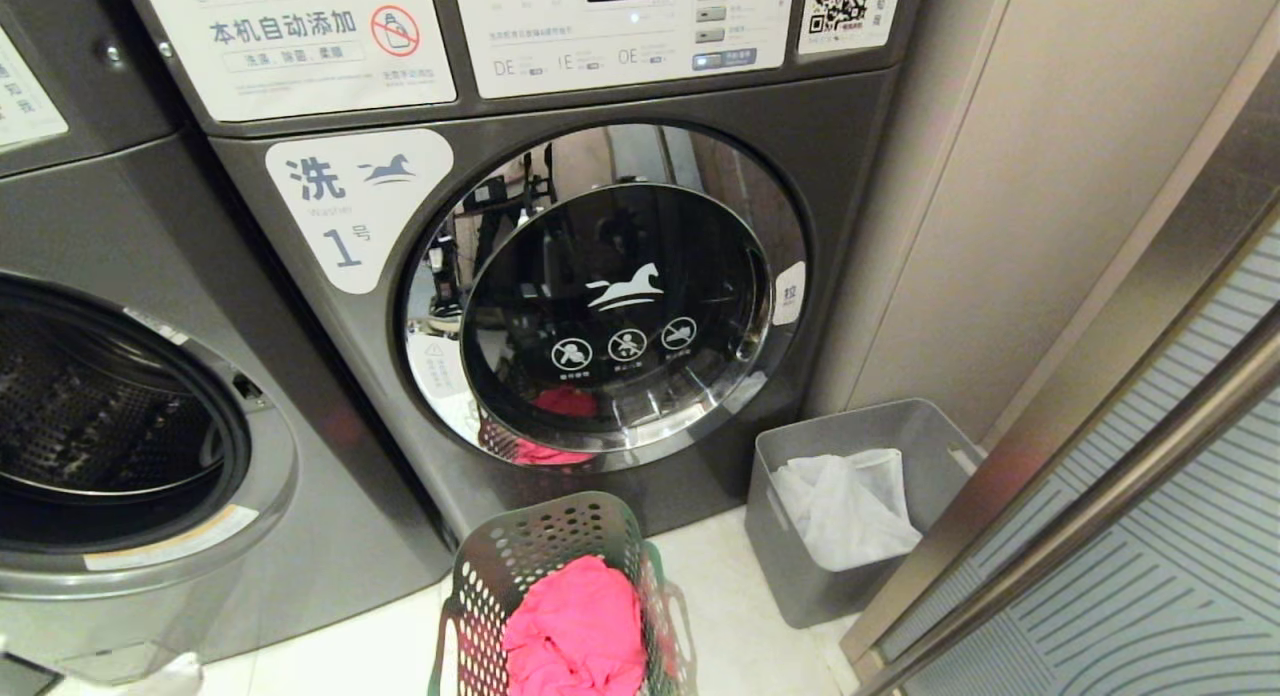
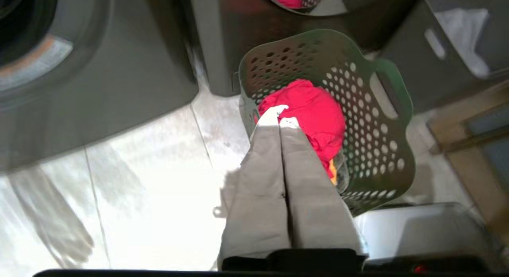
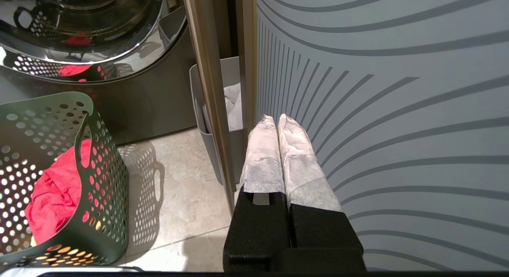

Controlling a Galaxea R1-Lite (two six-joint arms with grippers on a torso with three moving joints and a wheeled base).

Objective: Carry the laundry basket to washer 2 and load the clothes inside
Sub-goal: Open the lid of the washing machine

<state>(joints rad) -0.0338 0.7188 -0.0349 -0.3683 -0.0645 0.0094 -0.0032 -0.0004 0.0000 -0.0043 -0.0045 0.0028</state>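
Clothes (image 1: pixel 578 631) lie in the basket (image 1: pixel 540 546) before the washer (image 1: pixel 600 296).

Perforated plastic basket (image 1: pixel 560 556), soft pink cloth (image 1: pixel 580 626), glossy chrome door ring (image 1: pixel 610 296)

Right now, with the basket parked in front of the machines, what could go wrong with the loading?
The laundry basket sits before the shut door labelled 1, while the open drum is further left, so clothes may need a long carry and could drop. The left gripper appears shut with nothing between its fingers above the pink garment, so it would have to open before grasping.
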